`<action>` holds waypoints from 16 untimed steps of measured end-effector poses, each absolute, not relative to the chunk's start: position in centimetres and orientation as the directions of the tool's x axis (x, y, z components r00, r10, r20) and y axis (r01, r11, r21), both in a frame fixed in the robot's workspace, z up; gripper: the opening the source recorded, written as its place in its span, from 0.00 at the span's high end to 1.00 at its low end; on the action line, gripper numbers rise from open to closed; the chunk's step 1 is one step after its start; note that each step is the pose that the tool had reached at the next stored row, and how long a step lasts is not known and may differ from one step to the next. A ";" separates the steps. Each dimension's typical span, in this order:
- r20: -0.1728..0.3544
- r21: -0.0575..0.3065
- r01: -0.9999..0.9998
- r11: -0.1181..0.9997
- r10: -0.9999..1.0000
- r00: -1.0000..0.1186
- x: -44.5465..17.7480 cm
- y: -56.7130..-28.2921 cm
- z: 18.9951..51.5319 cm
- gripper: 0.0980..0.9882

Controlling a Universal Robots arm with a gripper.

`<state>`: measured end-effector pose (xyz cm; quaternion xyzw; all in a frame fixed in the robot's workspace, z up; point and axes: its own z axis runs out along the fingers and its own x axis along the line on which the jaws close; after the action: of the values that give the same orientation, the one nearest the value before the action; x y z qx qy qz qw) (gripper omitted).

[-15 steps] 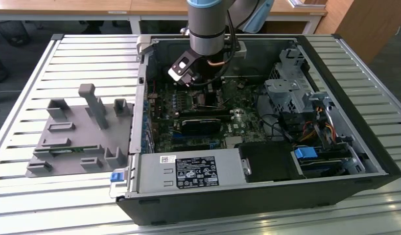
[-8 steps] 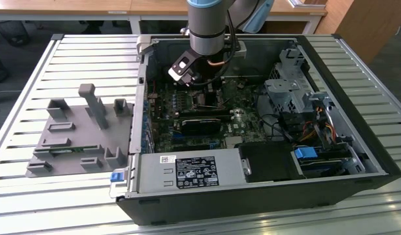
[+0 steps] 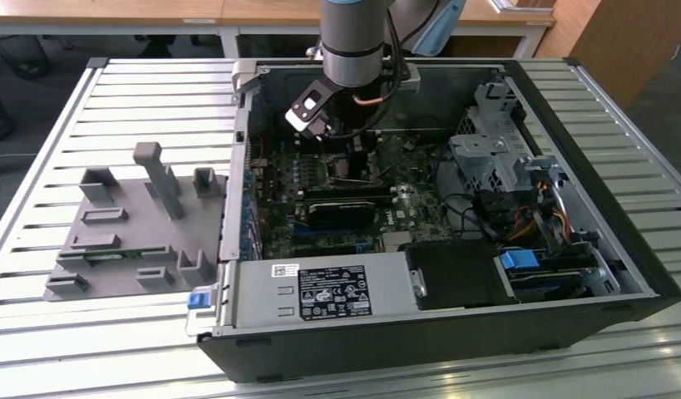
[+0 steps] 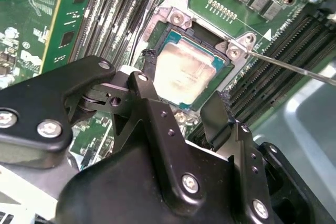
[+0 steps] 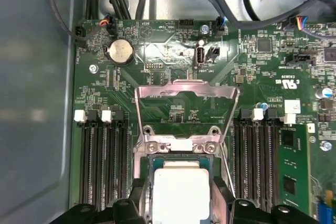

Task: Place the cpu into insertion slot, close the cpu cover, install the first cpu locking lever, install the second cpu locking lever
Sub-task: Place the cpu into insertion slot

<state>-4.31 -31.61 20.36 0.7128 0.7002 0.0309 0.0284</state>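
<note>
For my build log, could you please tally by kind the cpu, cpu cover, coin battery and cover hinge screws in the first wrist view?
cpu: 1
cpu cover: 1
coin battery: 1
hinge screws: 2
Total: 5

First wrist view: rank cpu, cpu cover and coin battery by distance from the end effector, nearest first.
1. cpu: seated in the insertion slot, right at the end effector.
2. cpu cover: swung open, just beyond the slot.
3. coin battery: past the cover, near the board's cabled edge.
</note>
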 end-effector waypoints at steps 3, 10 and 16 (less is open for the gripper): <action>0.004 0.076 0.997 -0.018 1.000 0.018 -4.2 -31.6 20.8 0.44; 0.004 0.061 0.998 -0.018 1.000 0.018 -4.0 -31.8 21.0 0.70; 0.004 0.049 0.999 -0.018 1.000 0.018 -3.8 -31.8 21.2 0.97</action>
<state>-3.82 -31.77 21.21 0.7133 0.7004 0.0186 0.0163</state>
